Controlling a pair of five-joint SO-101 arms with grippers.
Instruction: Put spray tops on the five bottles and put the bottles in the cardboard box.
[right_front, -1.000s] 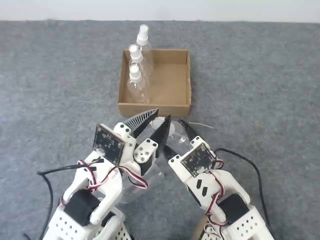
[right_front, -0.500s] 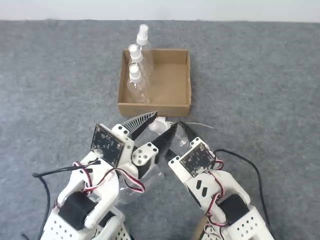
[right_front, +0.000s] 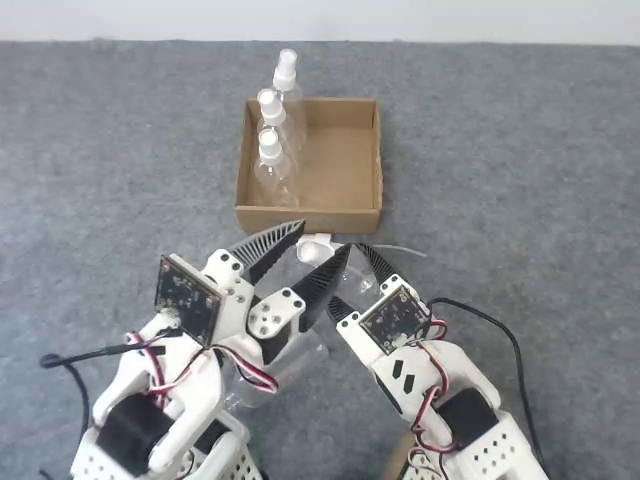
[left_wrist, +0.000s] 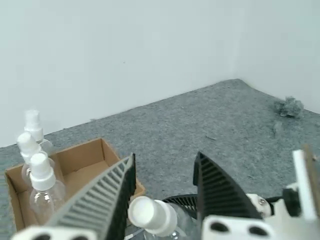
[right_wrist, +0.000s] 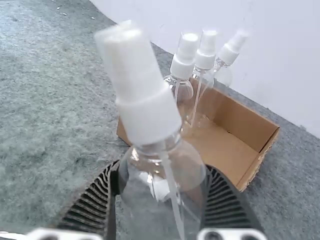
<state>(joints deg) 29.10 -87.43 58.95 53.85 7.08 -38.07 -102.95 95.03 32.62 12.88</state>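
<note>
1. While looking down from the high view, noted the white-bodied right gripper (right_front: 355, 282) with black ribbed jaws, low over the grey felt tabletop (right_front: 520, 150) and just in front of the shallow brown cardboard box (right_front: 310, 216).
2. Found its jaws closed on the body of a clear plastic bottle (right_wrist: 161, 186), one jaw on each side.
3. Logged a white spray top (right_wrist: 136, 95) seated on that bottle's neck, with a thin dip tube running down inside. Placed the top end near the box's front wall, apart from it.
4. Placed the white-bodied left gripper (left_wrist: 165, 160) right beside the right one, black ribbed jaws spread wide, one on either side of the spray top. Cannot tell whether either jaw touches it.
5. Counted three capped bottles (right_front: 270, 152), clear with white spray tops, upright along the box's left side. Two stand inside against the left wall and the third at the far left corner. Cannot tell whether that one is inside or just behind the back wall.
6. Noted a clear plastic object (right_front: 300, 352) lying on the tabletop beneath the left arm, mostly hidden.
7. Noted a black cable (right_front: 490, 320) looping beside the right arm.
</note>
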